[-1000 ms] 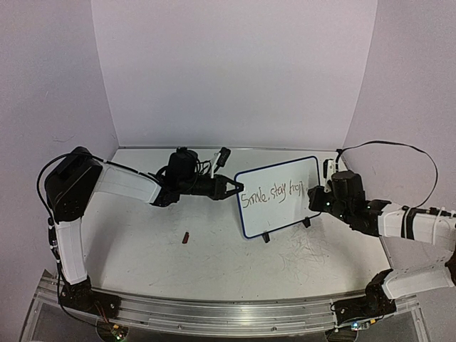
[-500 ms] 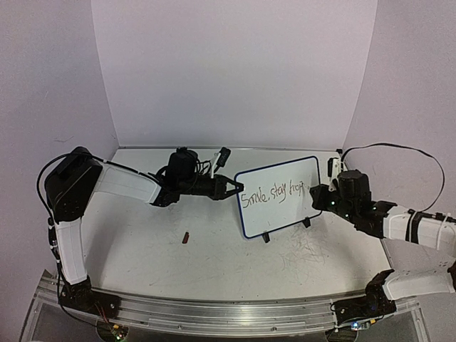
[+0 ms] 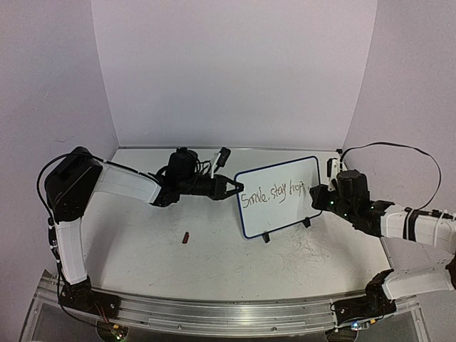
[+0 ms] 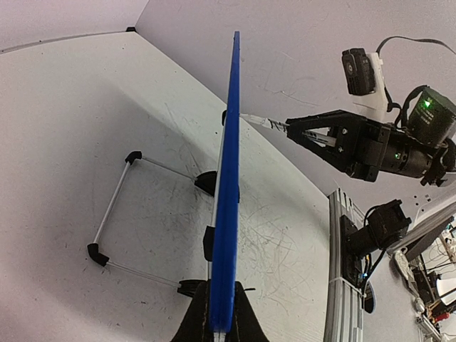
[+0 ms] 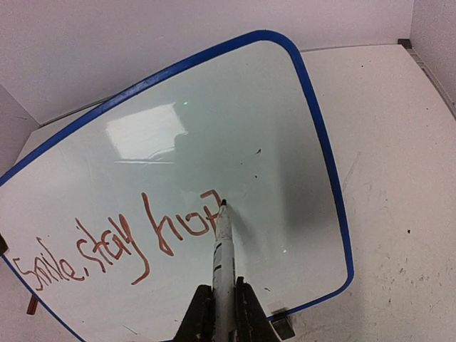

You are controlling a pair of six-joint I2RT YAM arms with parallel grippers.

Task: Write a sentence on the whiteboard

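Blue-framed, small and rectangular, the whiteboard [image 3: 285,174] stood upright on its wire stand [image 4: 117,206] on the pale worktop [image 3: 214,263], a little toward three o'clock of centre in my overhead view. My left gripper [image 3: 234,188] was clamped narrow on the frame at the board's nine o'clock edge, steadying it. Its wrist camera showed the frame edge-on, pinched between the jaws. My right gripper [image 5: 222,313], reaching in from three o'clock, was closed around a thin white marker [image 5: 221,249] whose dark tip touched the board face.

The sentence [image 5: 103,249], a line of thin dark handwritten words, read "Smile, stay hop", and the tip sat at the three o'clock side of that last letter. I judged I was midway through the writing step, partway into the final word.

The next move, as I read it, called for finishing the "p" and then shifting the tip slightly toward three o'clock for the next letter. Pressure needed to be light and even so the board would not tip back on its stand. There was free white space toward the three o'clock frame, but not much, so the letters wanted keeping tight. A small red scrap [image 3: 186,237] lay on the worktop at seven o'clock of the board, well apart.
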